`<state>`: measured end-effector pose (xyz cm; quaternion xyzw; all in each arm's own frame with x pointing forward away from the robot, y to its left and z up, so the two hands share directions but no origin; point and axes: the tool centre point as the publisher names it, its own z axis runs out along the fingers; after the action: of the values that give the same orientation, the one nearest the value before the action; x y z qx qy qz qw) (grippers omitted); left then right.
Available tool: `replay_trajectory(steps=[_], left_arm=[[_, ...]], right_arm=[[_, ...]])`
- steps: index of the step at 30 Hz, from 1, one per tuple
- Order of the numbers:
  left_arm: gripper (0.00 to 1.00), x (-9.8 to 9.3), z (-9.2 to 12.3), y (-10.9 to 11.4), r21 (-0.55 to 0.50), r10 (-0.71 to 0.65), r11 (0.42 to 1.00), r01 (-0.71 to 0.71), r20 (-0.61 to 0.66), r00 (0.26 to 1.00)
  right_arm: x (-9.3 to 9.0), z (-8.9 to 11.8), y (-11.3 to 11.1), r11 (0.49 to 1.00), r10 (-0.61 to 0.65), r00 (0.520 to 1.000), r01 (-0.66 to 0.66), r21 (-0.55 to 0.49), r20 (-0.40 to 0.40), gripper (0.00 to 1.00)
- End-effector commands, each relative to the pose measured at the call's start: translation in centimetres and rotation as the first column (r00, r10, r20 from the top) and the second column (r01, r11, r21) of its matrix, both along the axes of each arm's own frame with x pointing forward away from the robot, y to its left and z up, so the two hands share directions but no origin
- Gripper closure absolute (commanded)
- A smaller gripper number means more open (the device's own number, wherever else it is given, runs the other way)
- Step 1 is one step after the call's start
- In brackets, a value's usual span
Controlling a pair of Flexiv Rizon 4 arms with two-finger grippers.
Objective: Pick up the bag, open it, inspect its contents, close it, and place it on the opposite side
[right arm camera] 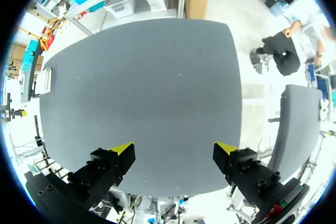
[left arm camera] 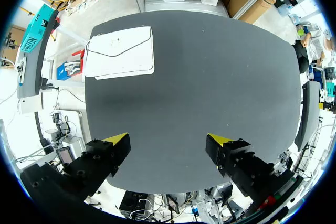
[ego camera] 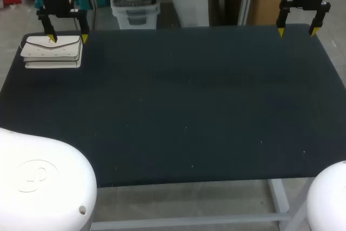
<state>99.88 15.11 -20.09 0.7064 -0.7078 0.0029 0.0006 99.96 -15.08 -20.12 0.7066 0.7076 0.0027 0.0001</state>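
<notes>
At the far left corner of the dark table point(ego camera: 189, 106), head view, lies a flat white envelope-flap bag point(ego camera: 52, 51). The left gripper point(ego camera: 67, 37) hangs spread above it, and the right gripper point(ego camera: 296, 31) hangs spread over the far right corner. Left wrist view: the bag point(left arm camera: 121, 52) is ahead of the fingers, untouched. Right wrist view: the bag point(right arm camera: 44, 81) is well apart, at the opposite edge. It is probably light, stiffish and smooth, so pinch its edge. No writing on it is legible.

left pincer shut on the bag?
No: in the left wrist view the left pincer stands open over the table, with the white bag lying ahead of it, untouched.
</notes>
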Motion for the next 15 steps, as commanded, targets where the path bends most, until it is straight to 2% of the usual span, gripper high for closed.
replay_trajectory(steps=[1,14,15], left_arm=[[0.0,0.01,0.06,-0.06,0.002,0.001,1.0,-0.001,-0.001,1.0],[0.0,0.01,0.06,-0.06,0.002,0.001,1.0,-0.001,-0.001,1.0],[0.0,0.19,-0.03,0.0,-0.026,-0.019,0.999,0.019,-0.014,1.0]], right_arm=[[0.07,0.07,0.06,1.0,0.0,1.0,0.0,-0.002,-0.003,0.0],[0.07,0.07,0.06,1.0,0.0,1.0,0.0,-0.002,-0.003,0.0],[0.07,0.07,0.06,1.0,0.0,1.0,0.0,-0.002,-0.003,0.0]])
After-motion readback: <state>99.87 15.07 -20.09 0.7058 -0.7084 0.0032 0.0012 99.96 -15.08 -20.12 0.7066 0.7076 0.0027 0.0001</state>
